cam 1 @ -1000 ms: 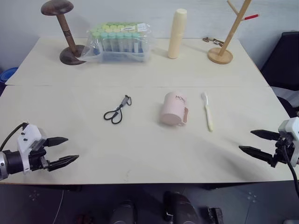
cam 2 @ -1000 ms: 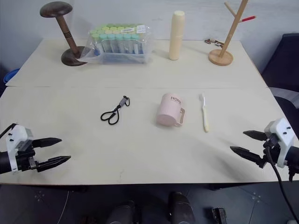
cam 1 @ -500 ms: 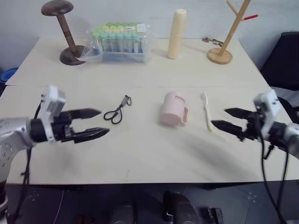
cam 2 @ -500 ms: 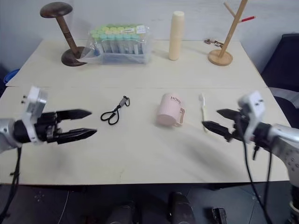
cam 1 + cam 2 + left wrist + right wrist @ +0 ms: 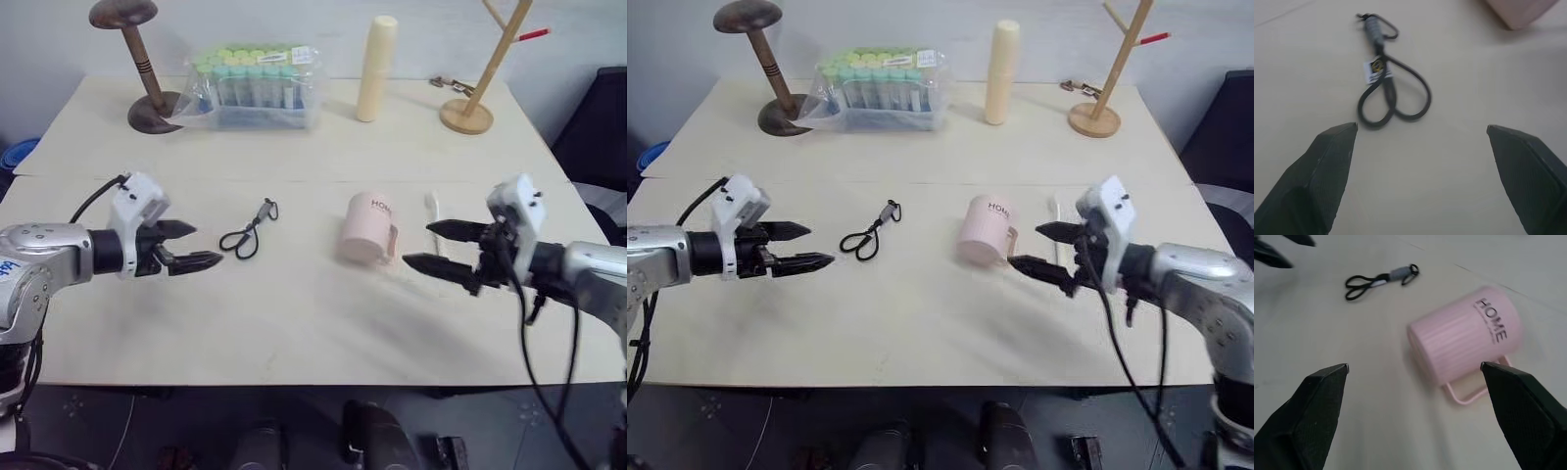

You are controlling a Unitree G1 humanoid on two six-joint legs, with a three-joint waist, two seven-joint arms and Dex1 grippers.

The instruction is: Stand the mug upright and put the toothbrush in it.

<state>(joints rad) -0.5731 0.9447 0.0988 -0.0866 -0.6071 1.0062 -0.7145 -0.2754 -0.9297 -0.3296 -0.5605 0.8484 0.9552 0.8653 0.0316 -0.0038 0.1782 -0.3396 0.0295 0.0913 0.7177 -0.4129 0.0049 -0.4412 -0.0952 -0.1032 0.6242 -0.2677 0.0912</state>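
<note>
The pale pink mug [image 5: 367,227] lies on its side in the middle of the table, its loop handle low on the side toward my right arm and its HOME lettering facing up. The cream-white toothbrush [image 5: 431,204] lies flat just right of it, partly covered by my right gripper [image 5: 419,245]. That gripper is open and hovers close beside the mug's handle side, pointing at the mug [image 5: 1464,340] with nothing between its fingers. My left gripper [image 5: 204,246] is open too, well left of the mug, pointing at a small black looped item [image 5: 1386,93].
The black looped item [image 5: 247,233] lies between my left gripper and the mug. Along the far edge stand a dark wooden stand [image 5: 145,69], a clear box of capped tubes [image 5: 255,86], a tall cream cylinder [image 5: 375,69] and a wooden branch stand [image 5: 470,98].
Both grippers have risen from the table's near corners and swung inward, the left toward the black looped item and the right up to the mug and toothbrush. Both stayed open.
</note>
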